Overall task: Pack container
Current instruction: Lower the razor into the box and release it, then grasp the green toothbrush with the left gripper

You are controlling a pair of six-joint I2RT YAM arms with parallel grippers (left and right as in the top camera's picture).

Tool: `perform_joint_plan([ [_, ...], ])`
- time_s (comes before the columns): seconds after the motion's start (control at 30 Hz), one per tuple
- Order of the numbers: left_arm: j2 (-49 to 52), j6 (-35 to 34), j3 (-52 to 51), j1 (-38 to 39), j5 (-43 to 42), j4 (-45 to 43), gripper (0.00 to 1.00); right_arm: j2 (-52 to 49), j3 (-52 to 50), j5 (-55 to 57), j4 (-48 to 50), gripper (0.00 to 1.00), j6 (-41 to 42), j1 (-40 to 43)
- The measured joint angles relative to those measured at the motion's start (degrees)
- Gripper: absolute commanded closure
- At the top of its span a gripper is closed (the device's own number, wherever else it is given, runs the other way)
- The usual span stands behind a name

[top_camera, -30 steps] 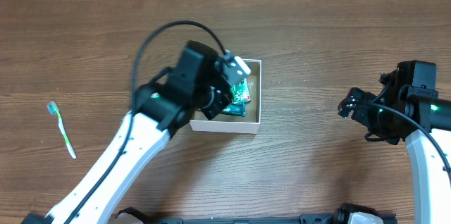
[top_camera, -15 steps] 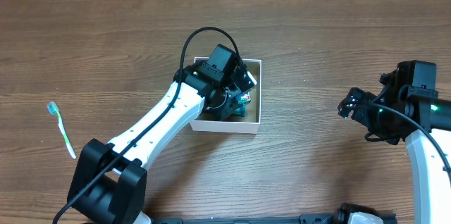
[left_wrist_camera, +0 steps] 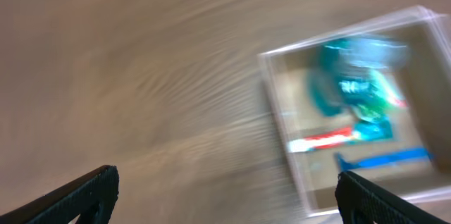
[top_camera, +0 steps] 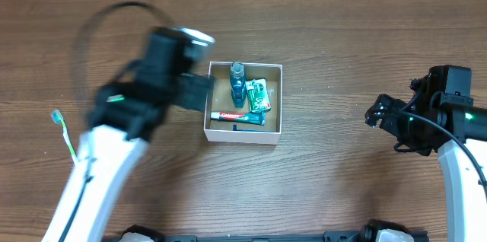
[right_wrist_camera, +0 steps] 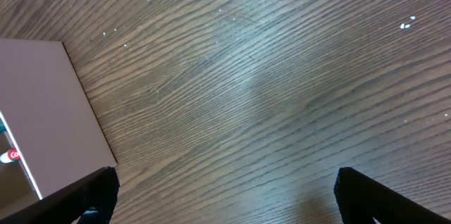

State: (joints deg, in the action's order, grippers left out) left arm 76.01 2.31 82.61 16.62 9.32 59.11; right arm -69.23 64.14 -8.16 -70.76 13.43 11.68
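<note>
Left arm (top_camera: 95, 177): white tubular link, black joint housings, black wrist block (top_camera: 163, 63); outline motion-blurred. Black cable (top_camera: 90, 35) loops over wrist block; small green light (top_camera: 116, 99) on housing.
Right arm (top_camera: 456, 181): white link, boxy black wrist (top_camera: 450, 86), thin black lead (top_camera: 437, 125) across it, green lamps (top_camera: 411, 118).
Left gripper (left_wrist_camera: 225, 196): black, wedge-shaped fingertips (left_wrist_camera: 74, 197), blurred.
Right gripper (right_wrist_camera: 225, 196): matching matte black fingertips (right_wrist_camera: 384, 197), angular edges.

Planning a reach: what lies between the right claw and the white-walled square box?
Only bare brown wooden table, shown overhead, between right claw and white-walled cardboard box.
</note>
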Motion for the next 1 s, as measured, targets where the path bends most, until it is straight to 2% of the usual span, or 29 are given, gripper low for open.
perform_joint_plan([
  [0.07,-1.2,-5.4,0.0,-11.3,0.4,2.6,0.0,0.0,0.0,0.0,0.0,0.0,0.0,0.0],
  [0.17,0.5,-11.0,-1.4,-29.0,-3.1,2.6,0.0,0.0,0.0,0.0,0.0,0.0,0.0,0.0],
  [0.27,4.0,-13.8,-5.7,-41.7,-7.1,-0.2,0.0,0.0,0.0,0.0,0.0,0.0,0.0,0.0],
  [0.33,8.0,-14.4,-8.6,-46.7,-7.9,-1.8,0.0,0.0,0.0,0.0,0.0,0.0,0.0,0.0],
  [0.57,24.1,-14.3,-12.2,-54.1,-8.7,-7.0,0.0,0.0,0.0,0.0,-0.2,0.0,0.0,0.0],
  [0.83,29.4,-10.6,-12.3,-55.4,-8.2,-14.4,0.0,0.0,0.0,0.0,-0.2,0.0,0.0,0.0],
  [1.0,33.8,-9.2,-12.3,-55.4,-7.3,-15.8,0.0,0.0,0.0,0.0,-0.3,0.0,0.0,0.0],
])
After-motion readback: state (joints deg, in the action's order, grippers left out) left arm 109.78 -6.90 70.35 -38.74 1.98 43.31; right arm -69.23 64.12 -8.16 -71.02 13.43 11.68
